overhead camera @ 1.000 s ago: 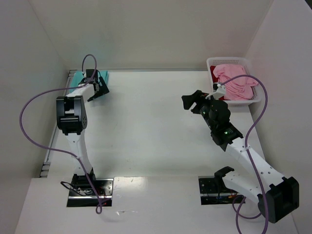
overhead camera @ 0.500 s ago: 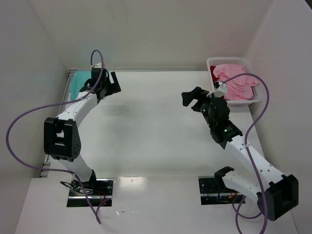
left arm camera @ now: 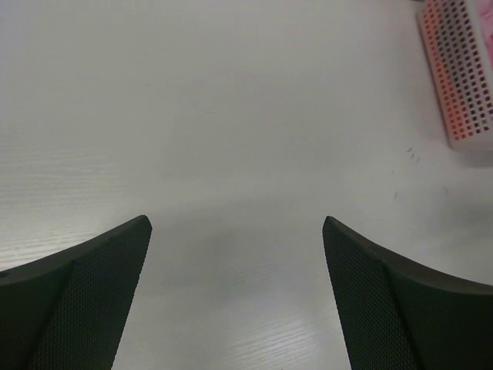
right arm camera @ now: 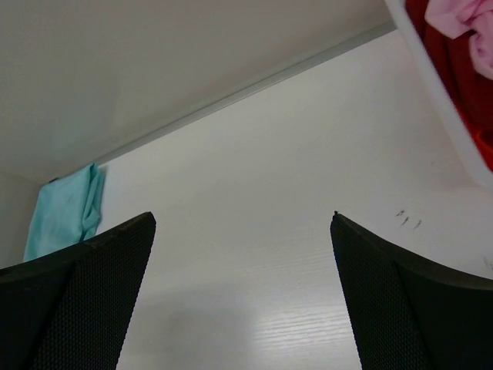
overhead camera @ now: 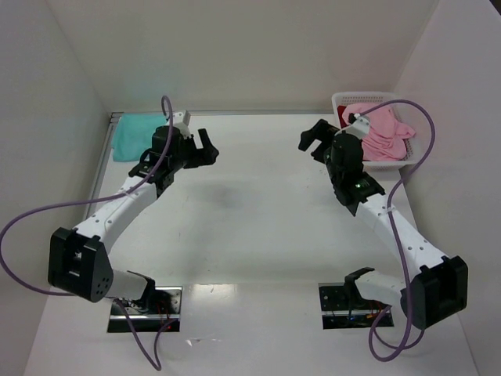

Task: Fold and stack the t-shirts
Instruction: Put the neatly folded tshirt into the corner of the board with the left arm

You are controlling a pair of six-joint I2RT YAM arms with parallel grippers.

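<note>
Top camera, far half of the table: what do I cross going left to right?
Folded teal cloth t-shirt → left arm's black fingers, open and empty → right arm's black fingers, open and empty → white plastic basket holding the crumpled light pink t-shirt.

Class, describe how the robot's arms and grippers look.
Left arm and right arm: white links, boxy black joints, a purple cable looping along each. Left gripper and right gripper: black, with broad fingers textured in fine dots.
</note>
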